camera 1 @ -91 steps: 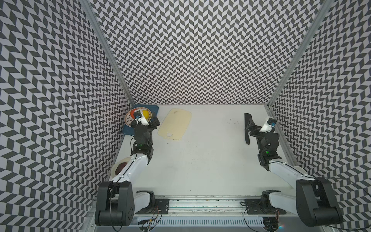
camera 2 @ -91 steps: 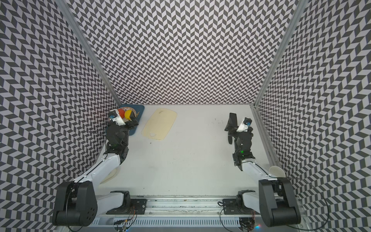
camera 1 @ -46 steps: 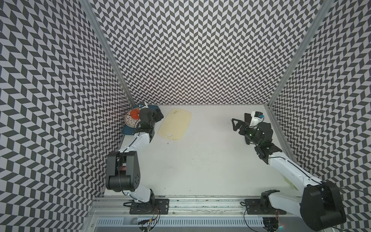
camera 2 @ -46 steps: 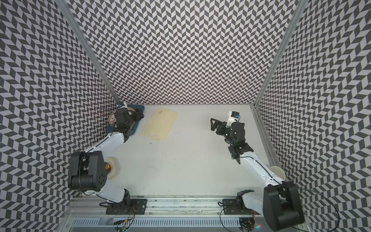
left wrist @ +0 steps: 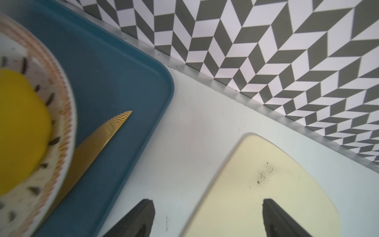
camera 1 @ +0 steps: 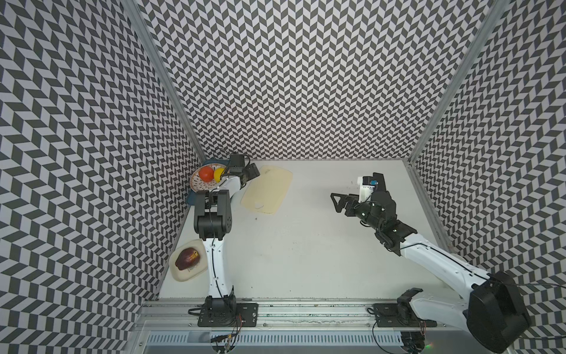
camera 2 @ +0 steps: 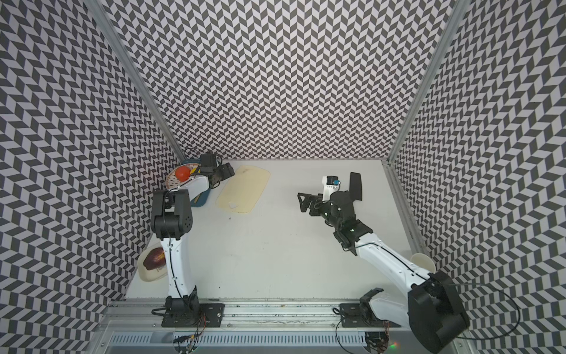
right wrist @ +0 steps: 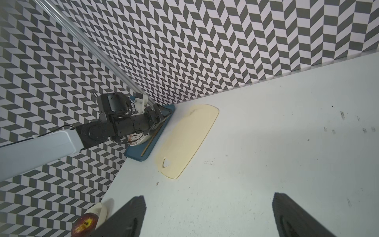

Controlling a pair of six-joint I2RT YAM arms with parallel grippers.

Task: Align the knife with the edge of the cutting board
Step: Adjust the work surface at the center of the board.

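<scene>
The black knife (camera 2: 356, 184) lies on the table near the right wall, just behind my right wrist, which hides most of it in a top view (camera 1: 379, 178). Far across the table the cream cutting board (camera 1: 266, 190) (camera 2: 243, 190) (right wrist: 186, 141) lies flat and askew, triangular hole at its near end. My right gripper (camera 1: 339, 203) (camera 2: 306, 202) (right wrist: 209, 200) hovers open and empty, pointing toward the board, left of the knife. My left gripper (camera 1: 252, 171) (camera 2: 228, 171) (left wrist: 208, 203) is open and empty above the board's (left wrist: 266, 184) far left corner.
A dark blue tray (camera 1: 191, 199) (left wrist: 112, 71) in the back left corner holds a patterned bowl (camera 1: 196, 184) of red and yellow fruit and a golden utensil (left wrist: 98, 139). A cream dish with a dark red fruit (camera 1: 186, 260) sits by the left wall. A paper cup (camera 2: 422, 262) stands by the right wall.
The left arm has unfolded and reached forward. The right gripper has swung left, away from the knife. The left gripper has moved from over the bowl to the board's far corner.
</scene>
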